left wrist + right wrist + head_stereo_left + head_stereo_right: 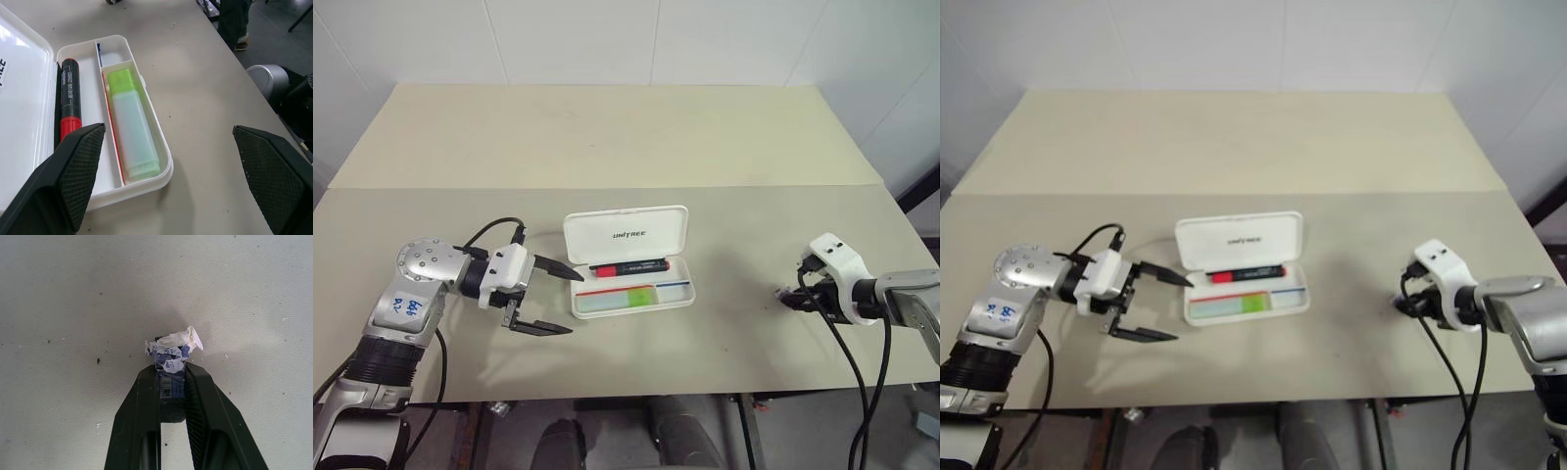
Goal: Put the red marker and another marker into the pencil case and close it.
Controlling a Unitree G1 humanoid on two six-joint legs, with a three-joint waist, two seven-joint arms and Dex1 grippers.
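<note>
You have the white hard plastic pencil case (626,235) open at table centre, holding the red-capped black marker (628,265) and pale green translucent marker (132,122). Left gripper (556,299) spread; right gripper (172,372) pinching a small dark, paper-wrapped object (171,352).

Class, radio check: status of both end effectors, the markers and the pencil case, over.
Left end effector open, beside the pencil case. Right end effector shut on a small dark object with a torn label. Red marker and green marker in tray; lid up, nothing blocking.
</note>
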